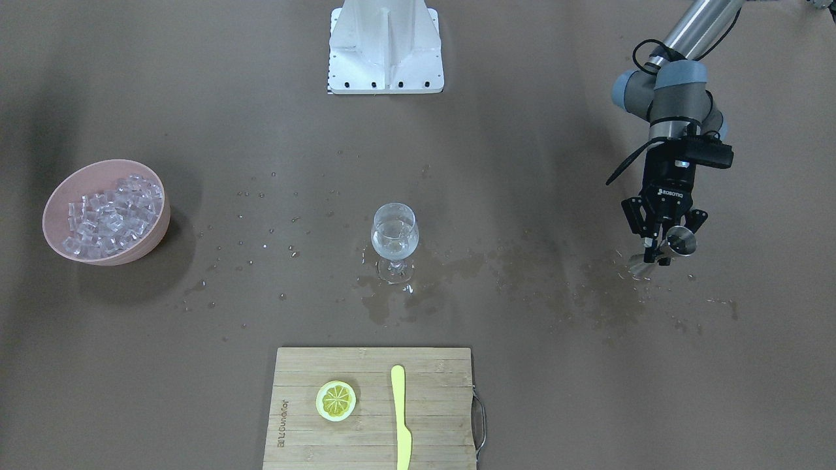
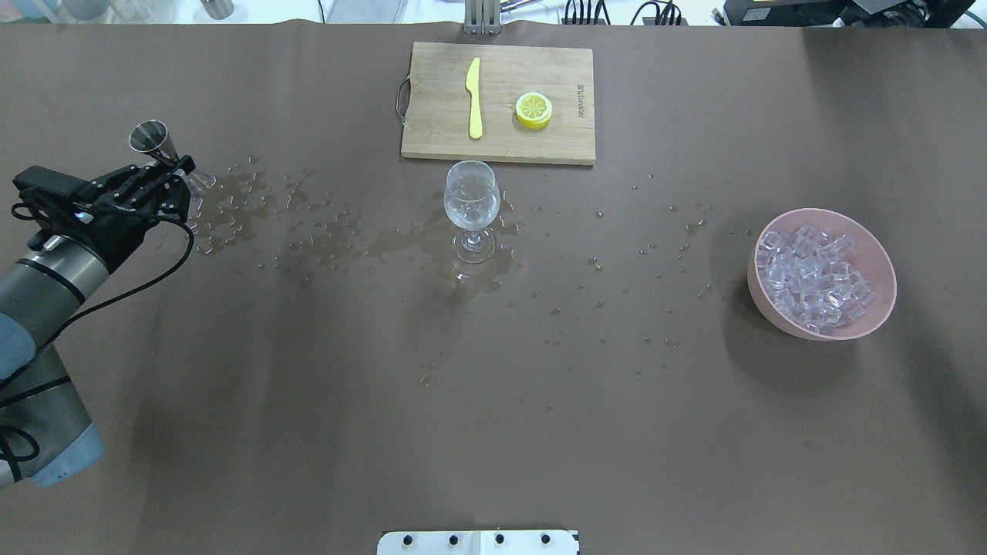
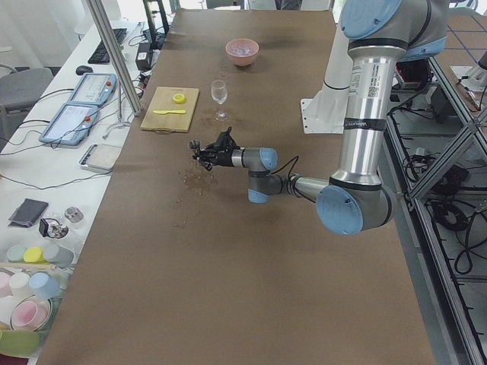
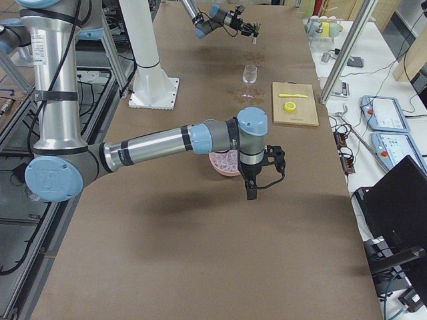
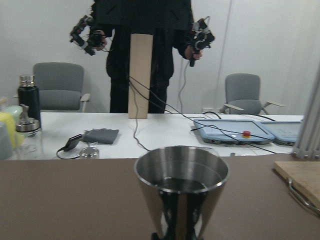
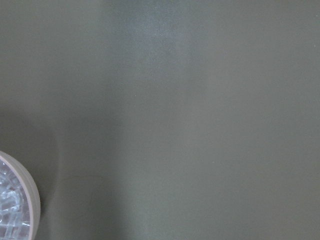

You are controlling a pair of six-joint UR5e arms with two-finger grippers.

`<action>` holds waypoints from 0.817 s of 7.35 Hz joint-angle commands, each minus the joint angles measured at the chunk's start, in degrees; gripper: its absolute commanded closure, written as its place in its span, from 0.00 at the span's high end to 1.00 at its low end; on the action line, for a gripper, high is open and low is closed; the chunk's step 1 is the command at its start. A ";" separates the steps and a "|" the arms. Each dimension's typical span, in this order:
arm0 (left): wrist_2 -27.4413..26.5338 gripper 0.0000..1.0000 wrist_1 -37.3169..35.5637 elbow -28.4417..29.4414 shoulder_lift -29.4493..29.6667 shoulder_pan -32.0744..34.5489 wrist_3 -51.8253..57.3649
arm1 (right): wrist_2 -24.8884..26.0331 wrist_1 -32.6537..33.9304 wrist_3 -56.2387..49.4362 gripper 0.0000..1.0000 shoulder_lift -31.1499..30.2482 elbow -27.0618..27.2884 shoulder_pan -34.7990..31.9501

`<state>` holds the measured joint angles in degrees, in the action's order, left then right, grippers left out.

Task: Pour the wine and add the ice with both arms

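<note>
Ice (image 1: 111,215) looks slick and light, best pinched one cube across flat faces; my left claw (image 1: 658,253) clamps the jigger (image 1: 683,243), right claw (image 4: 251,195) I can't tell.

**One arm holds on, one arm points down**

The left arm (image 2: 46,285) reaches low over the table, far out to the robot's left side. The left gripper (image 2: 177,164) lies almost flat and pinches a cup (image 2: 148,136) around its thin middle. The right arm (image 4: 160,143) is bent sharply at the elbow. Its wrist bends so the right gripper (image 4: 251,188) points down. I cannot tell how its fingers stand.
</note>
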<state>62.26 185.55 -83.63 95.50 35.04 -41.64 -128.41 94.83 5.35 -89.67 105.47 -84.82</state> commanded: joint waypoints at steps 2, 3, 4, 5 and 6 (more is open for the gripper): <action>14.01 0.00 5.35 -1.88 -0.04 1.17 3.32 | 0.00 0.00 0.01 1.00 0.11 0.00 0.00; 17.42 0.00 5.35 -2.15 0.39 2.48 3.67 | 0.00 0.00 0.01 1.00 0.11 0.00 0.00; 20.33 0.00 4.83 -4.15 0.22 2.75 3.76 | 0.00 0.00 0.10 1.00 0.11 0.00 0.00; 25.40 0.00 1.52 -5.13 0.30 5.54 4.71 | 0.00 0.09 0.10 1.00 0.11 0.09 0.00; 35.63 0.00 -1.47 -5.48 1.00 9.57 9.42 | 0.00 0.09 0.10 1.00 0.11 0.00 0.00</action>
<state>88.11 187.44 -88.27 95.97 40.61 -36.05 -128.41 94.89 5.44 -89.56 105.50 -84.81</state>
